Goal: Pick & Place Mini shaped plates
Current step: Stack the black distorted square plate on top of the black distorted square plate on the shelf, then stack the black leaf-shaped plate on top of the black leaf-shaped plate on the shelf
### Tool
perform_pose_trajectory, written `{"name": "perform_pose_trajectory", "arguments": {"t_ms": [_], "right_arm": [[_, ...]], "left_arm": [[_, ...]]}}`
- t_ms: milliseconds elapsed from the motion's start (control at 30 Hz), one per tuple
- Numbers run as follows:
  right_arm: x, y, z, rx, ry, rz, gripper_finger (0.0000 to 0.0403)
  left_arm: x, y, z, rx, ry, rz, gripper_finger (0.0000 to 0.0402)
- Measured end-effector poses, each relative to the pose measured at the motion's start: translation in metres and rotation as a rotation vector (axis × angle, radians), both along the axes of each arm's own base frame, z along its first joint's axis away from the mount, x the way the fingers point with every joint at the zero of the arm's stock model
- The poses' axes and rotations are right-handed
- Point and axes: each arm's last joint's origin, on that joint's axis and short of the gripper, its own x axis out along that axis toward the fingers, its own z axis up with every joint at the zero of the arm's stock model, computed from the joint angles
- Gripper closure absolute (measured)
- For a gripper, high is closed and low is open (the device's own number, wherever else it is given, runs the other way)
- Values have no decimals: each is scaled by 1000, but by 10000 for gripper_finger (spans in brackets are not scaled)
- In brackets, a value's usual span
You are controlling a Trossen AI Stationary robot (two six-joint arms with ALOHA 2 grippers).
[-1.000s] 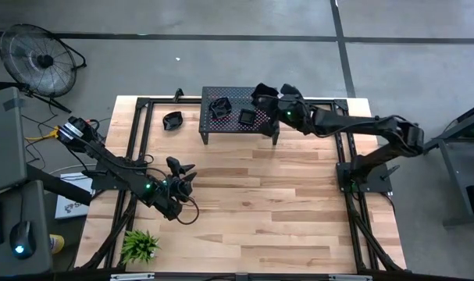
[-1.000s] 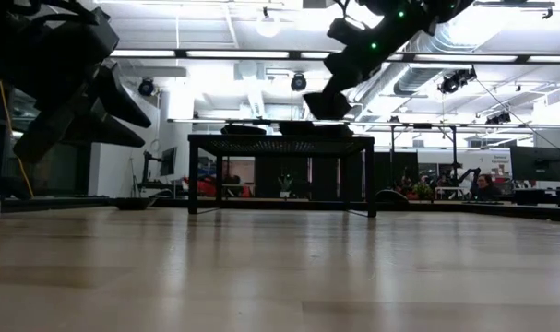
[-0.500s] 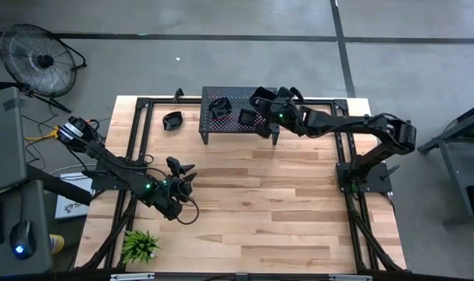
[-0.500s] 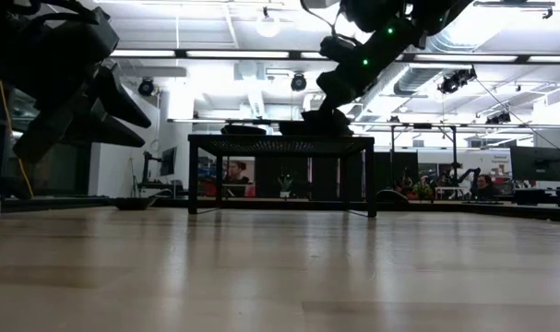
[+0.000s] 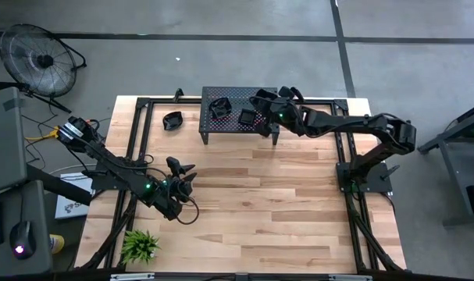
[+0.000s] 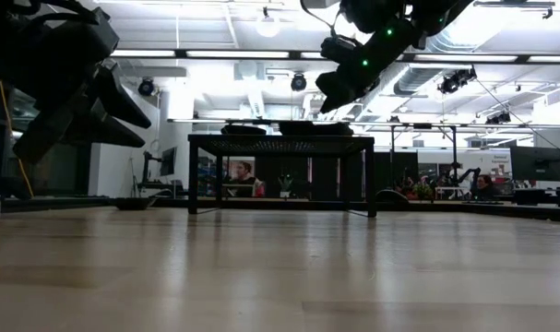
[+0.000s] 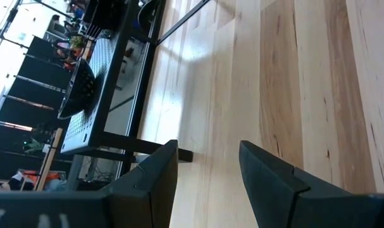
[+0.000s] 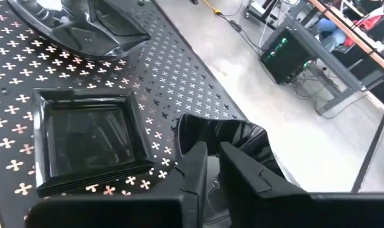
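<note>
Three glossy black plates lie on the perforated stand (image 8: 179,82). A lobed plate (image 8: 233,149) with a wavy raised rim sits right at the right gripper's fingers (image 8: 195,168), its near edge between them, at the stand's corner. Just beyond the fingertips to one side lies a square plate (image 8: 90,136), flat, rim up, apparently a stack of several. Farther past it, well clear of the fingers, lies another lobed plate (image 8: 84,28), tilted. A fourth plate (image 5: 172,120) rests on the table beside the stand, far from either arm's fingers
</note>
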Motion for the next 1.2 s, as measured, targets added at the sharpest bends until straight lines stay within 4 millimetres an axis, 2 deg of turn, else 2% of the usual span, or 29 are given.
{"name": "perform_pose_trajectory", "arguments": {"t_ms": [300, 533, 667, 800, 1033, 1200], "right_arm": [[-3, 1, 5, -14, -4, -6, 311], [-26, 22, 42, 13, -108, 94, 293], [-40, 35, 52, 76, -110, 175, 293], [-48, 47, 51, 148, -56, 243, 293], [-51, 69, 41, 231, 50, 316, 293], [-51, 88, 37, 257, 99, 372, 293]], "left_arm": [[0, 0, 0, -11, -5, 4, 238], [0, 7, 5, -36, -10, 29, 238], [3, 30, 14, -109, 17, 95, 238], [2, 62, 27, -142, 81, 180, 238], [-5, 119, 58, -347, 182, 322, 238], [-13, 156, 61, -516, 293, 318, 238]]}}
